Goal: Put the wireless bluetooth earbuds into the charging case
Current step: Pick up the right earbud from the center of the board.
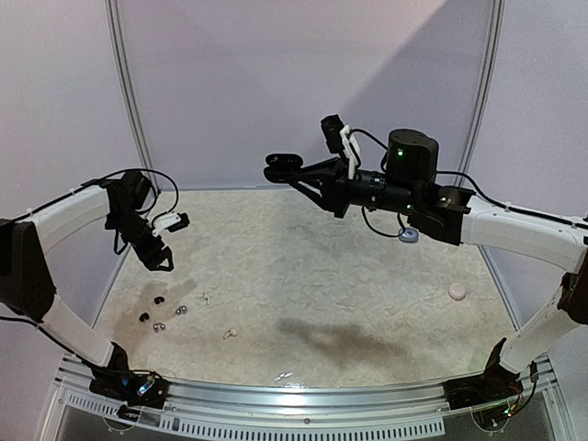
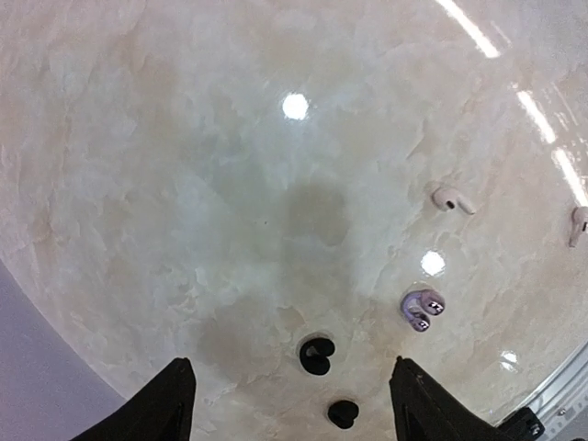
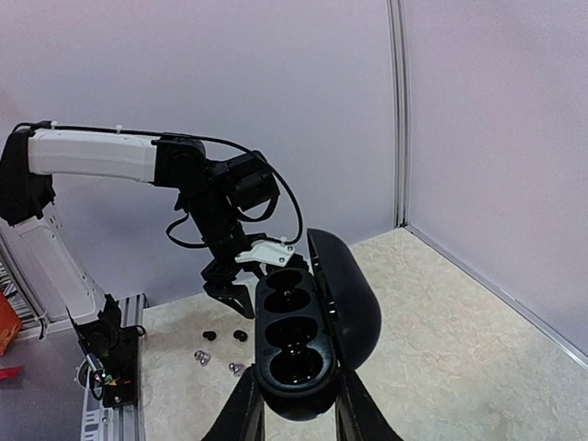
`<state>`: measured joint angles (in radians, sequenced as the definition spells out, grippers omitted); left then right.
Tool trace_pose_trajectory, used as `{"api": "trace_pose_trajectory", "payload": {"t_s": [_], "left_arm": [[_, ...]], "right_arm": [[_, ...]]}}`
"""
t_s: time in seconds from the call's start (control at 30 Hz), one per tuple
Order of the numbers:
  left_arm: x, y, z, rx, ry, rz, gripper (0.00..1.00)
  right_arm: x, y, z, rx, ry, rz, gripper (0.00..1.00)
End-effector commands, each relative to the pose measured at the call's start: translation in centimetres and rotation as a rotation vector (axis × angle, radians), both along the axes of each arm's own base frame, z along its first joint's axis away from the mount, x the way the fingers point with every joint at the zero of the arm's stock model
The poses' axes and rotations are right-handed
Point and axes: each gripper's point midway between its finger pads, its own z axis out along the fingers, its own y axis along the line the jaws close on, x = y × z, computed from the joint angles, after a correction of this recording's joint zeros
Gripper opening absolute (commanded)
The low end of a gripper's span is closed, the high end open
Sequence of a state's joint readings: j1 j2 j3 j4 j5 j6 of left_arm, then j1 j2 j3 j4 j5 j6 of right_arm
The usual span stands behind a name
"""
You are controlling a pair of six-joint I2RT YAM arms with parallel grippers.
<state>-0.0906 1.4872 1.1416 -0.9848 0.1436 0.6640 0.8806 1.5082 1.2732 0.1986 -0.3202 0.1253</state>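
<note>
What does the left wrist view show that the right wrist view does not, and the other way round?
Only the left wrist view shows the two white earbuds, lying right of the others. Only the right wrist view shows the black charging case, lid open, gripped between the right fingers, and the white left arm. Both show the pale table, the black earbuds, a silvery-grey earbud and the left fingers, open with nothing between them.
</note>
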Motion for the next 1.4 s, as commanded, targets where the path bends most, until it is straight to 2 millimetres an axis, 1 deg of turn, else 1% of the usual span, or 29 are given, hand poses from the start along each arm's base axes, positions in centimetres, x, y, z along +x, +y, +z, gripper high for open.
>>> {"api": "trace_pose_trajectory", "payload": {"t_s": [0.0,0.07,0.17,0.27,0.33,0.47,0.6,0.67,0.77,0.9,1.03,1.17,1.37], "left_arm": [[1.1,2.6,-2.5,0.047,0.079,0.179,0.72],[1.6,2.7,-3.4,0.044,0.116,0.212,0.60],[1.5,2.5,-4.8,0.039,0.180,0.230,0.49],[1.5,3.0,-6.0,0.071,0.203,0.233,0.42],[1.5,3.4,-6.4,0.099,0.202,0.219,0.39],[0.8,4.6,-6.9,0.135,0.233,0.214,0.39],[-0.2,5.9,-7.6,0.127,0.281,0.245,0.37],[-0.8,5.5,-7.8,0.106,0.301,0.223,0.38],[-1.9,4.8,-8.3,0.069,0.330,0.200,0.42],[-2.4,4.6,-9.0,0.061,0.347,0.195,0.46],[-2.9,4.9,-9.7,0.082,0.359,0.182,0.38],[-2.7,4.6,-9.6,0.064,0.351,0.177,0.34],[-4.0,4.6,-10.3,0.065,0.383,0.163,0.33]], "right_arm": [[-0.5,0.1,-0.6,-0.021,-0.003,0.022,0.00],[-0.7,0.3,-0.9,-0.035,-0.007,0.034,0.00],[-0.8,0.5,-1.2,-0.044,-0.010,0.046,0.00],[-0.8,0.6,-1.2,-0.043,-0.011,0.050,0.00],[-0.8,0.6,-1.3,-0.044,-0.010,0.053,0.00],[-0.9,0.7,-1.6,-0.055,-0.009,0.055,0.00],[-0.8,0.7,-1.8,-0.064,-0.015,0.054,0.00],[-0.7,0.8,-1.7,-0.064,-0.019,0.055,0.00],[-0.6,1.0,-1.8,-0.067,-0.019,0.057,0.00],[-0.5,1.4,-1.8,-0.067,-0.017,0.068,0.00],[-0.3,1.6,-1.7,-0.073,-0.014,0.069,0.00],[-0.3,1.5,-1.6,-0.070,-0.012,0.067,0.00],[-0.3,1.4,-1.8,-0.073,0.008,0.056,0.00]]}}
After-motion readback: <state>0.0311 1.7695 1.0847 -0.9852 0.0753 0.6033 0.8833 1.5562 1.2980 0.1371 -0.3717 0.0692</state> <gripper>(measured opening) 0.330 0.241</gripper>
